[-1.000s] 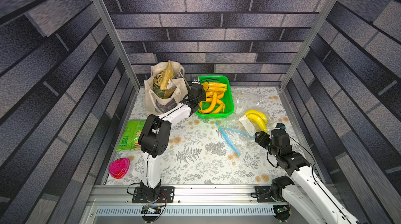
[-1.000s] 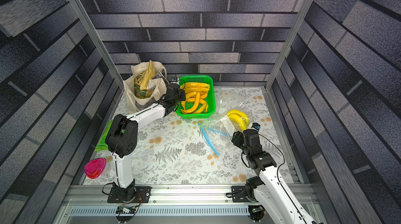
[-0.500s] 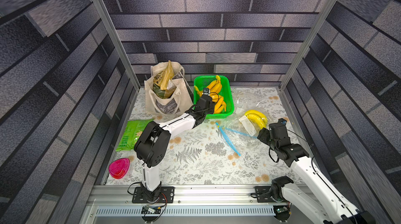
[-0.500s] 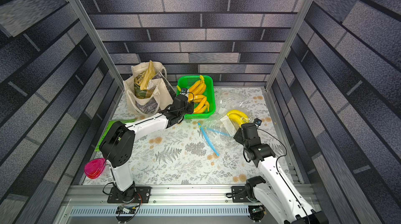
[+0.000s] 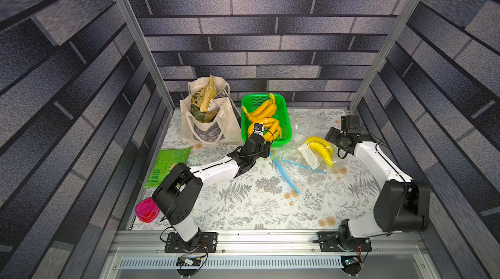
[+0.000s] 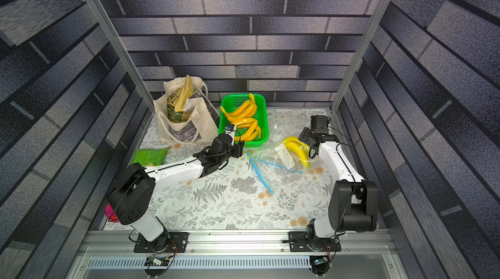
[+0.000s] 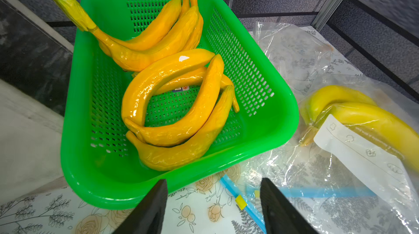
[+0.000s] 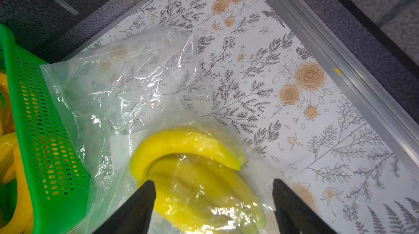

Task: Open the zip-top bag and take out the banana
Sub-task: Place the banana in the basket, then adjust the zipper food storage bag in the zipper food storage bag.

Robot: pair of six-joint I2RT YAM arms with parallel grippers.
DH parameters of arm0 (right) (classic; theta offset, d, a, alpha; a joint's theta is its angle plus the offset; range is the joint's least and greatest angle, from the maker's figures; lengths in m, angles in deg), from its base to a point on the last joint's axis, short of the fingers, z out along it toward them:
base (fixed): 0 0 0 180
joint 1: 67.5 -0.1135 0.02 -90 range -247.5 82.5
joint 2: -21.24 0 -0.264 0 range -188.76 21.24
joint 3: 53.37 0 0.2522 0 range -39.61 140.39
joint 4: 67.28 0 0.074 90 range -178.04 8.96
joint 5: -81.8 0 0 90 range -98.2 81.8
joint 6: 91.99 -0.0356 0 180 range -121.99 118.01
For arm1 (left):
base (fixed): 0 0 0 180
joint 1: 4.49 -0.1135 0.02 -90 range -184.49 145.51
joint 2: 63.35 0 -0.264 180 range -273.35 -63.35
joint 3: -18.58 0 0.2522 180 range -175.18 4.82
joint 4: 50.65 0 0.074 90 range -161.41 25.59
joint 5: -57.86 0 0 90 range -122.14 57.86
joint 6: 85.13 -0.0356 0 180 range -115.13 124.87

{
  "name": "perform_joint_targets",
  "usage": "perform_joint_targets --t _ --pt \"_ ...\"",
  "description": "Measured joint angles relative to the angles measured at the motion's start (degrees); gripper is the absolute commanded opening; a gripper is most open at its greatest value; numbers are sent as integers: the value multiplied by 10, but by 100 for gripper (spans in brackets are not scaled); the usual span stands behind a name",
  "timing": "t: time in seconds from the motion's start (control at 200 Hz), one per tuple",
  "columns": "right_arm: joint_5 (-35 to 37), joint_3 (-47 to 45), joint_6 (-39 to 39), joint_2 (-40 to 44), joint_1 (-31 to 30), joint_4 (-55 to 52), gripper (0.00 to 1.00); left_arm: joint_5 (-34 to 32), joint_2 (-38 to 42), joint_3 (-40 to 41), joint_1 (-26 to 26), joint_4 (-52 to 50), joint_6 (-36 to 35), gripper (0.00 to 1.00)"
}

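Left gripper point(image 7: 213, 181) is seen with jaws well apart and nothing between them, held just in front of the near rim of the green basket point(image 7: 283, 117). Several orange-yellow bananas point(image 7: 172, 108) are lying in the basket. Right gripper point(image 8: 213, 183) is seen with jaws spread wide and nothing gripped, hovering over the banana point(image 8: 186, 144). The banana is seen as a yellow bunch lying under the clear plastic of the zip-top bag point(image 8: 127, 81), on the table point(image 5: 257, 204) to the right of the basket in both top views point(image 5: 320, 150) point(image 6: 297, 148). The bag's white label point(image 7: 353, 153) is laid across the bunch, and its blue zip strips point(image 5: 284, 172) are splayed on the table toward the centre. Whether the bag's mouth is fully parted cannot be told. A cloth tote point(image 5: 208, 126) is stood left of the basket. A green packet point(image 5: 167, 164) and a pink container point(image 5: 147, 210) are placed along the left edge.
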Motion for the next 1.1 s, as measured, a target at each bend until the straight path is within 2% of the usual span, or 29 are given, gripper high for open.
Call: perform_joint_targets --t 0.25,0.336,0.426,0.621,0.711,1.097 --pt "-53 95 22 -158 12 16 86 24 -4 0 -16 18 2 71" --pt "-70 102 23 -188 12 16 79 30 -4 0 -24 20 7 73" --pt "-92 118 21 -221 12 16 65 30 -4 1 -27 17 13 70" --pt "-125 122 10 -231 12 28 14 28 3 19 -26 9 28 74" --pt "-131 100 10 -209 12 41 3 28 16 42 -19 4 28 74" --pt "-196 -2 3 -35 7 93 0 12 107 171 79 38 21 76"
